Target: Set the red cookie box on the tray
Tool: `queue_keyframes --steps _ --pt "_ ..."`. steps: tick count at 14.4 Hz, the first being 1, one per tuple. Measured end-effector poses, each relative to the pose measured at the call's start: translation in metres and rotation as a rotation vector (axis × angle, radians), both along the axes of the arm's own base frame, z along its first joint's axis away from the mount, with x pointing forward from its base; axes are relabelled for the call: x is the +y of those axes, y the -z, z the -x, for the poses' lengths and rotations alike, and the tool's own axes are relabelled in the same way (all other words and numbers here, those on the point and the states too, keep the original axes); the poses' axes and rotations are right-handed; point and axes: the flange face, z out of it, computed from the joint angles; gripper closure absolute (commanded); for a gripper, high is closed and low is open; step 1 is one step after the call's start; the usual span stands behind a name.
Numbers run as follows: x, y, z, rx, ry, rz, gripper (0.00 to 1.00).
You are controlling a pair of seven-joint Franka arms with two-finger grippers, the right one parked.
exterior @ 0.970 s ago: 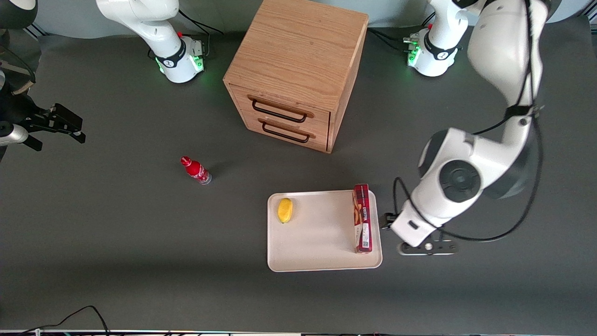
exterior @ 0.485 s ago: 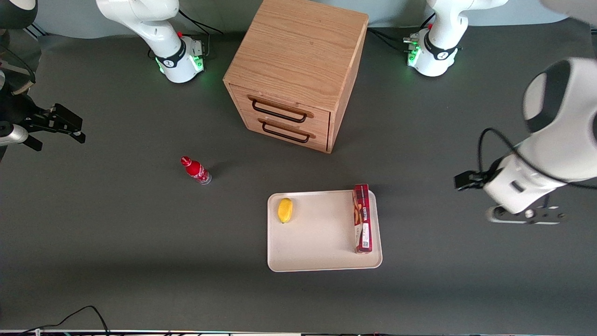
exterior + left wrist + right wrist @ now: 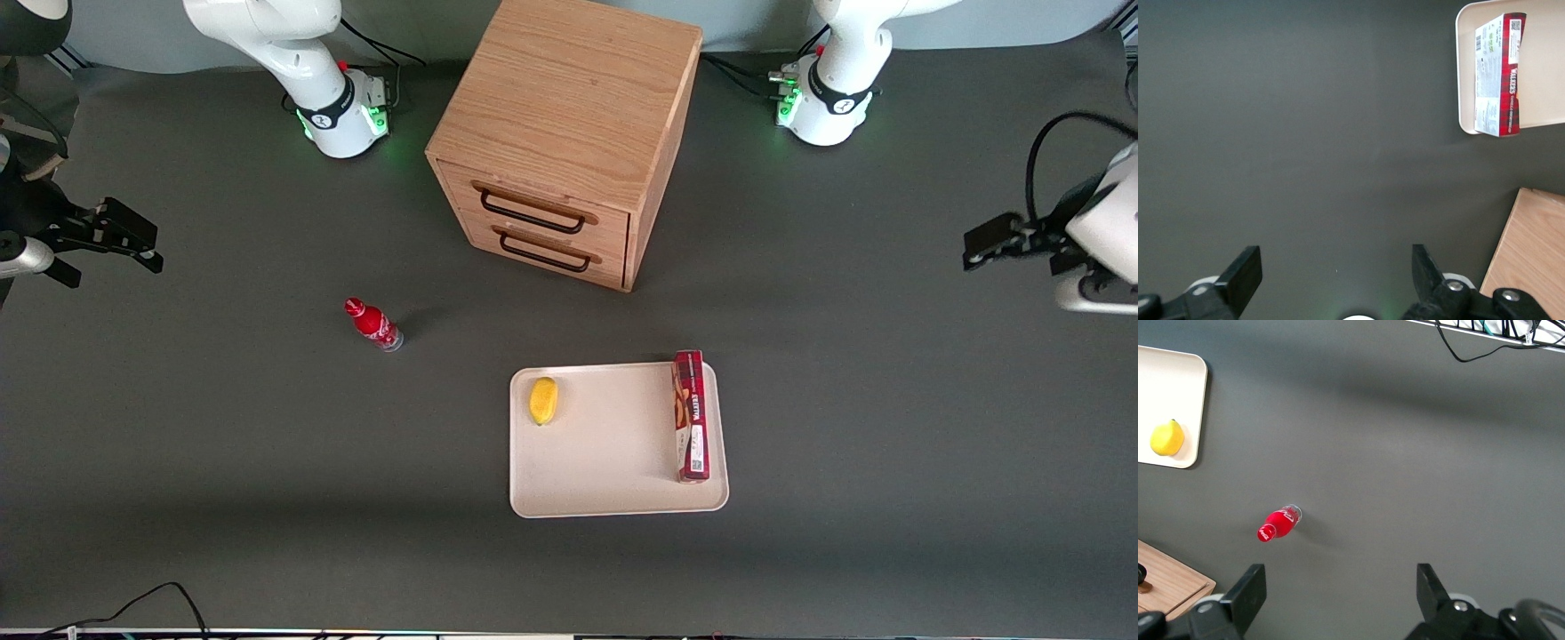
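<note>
The red cookie box (image 3: 691, 415) lies on the cream tray (image 3: 605, 462), along the tray's edge nearest the working arm's end of the table. The left wrist view shows the same box (image 3: 1498, 73) resting inside the tray's rim (image 3: 1462, 80). My left gripper (image 3: 1333, 255) is open with nothing between its fingers. It hangs over bare dark table, well clear of the tray. In the front view the left arm's wrist (image 3: 1098, 249) is at the working arm's end of the table, farther from the camera than the tray.
A yellow lemon (image 3: 543, 400) lies on the tray near its other end. A small red bottle (image 3: 373, 324) stands on the table toward the parked arm's end. A wooden drawer cabinet (image 3: 569, 116) stands farther from the camera than the tray.
The left arm has drawn away from beside the tray toward its own end of the table and farther from the camera. The box and the tray have not moved.
</note>
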Motion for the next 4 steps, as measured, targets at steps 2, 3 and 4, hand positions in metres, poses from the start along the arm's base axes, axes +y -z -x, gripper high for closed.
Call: queue_keyframes --steps 2,3,4 --pt "0.010 -0.018 0.021 -0.021 0.000 0.004 0.00" --pt "0.011 -0.026 0.026 -0.035 0.014 0.005 0.00" --pt "0.010 -0.030 0.027 -0.043 0.028 0.006 0.00"
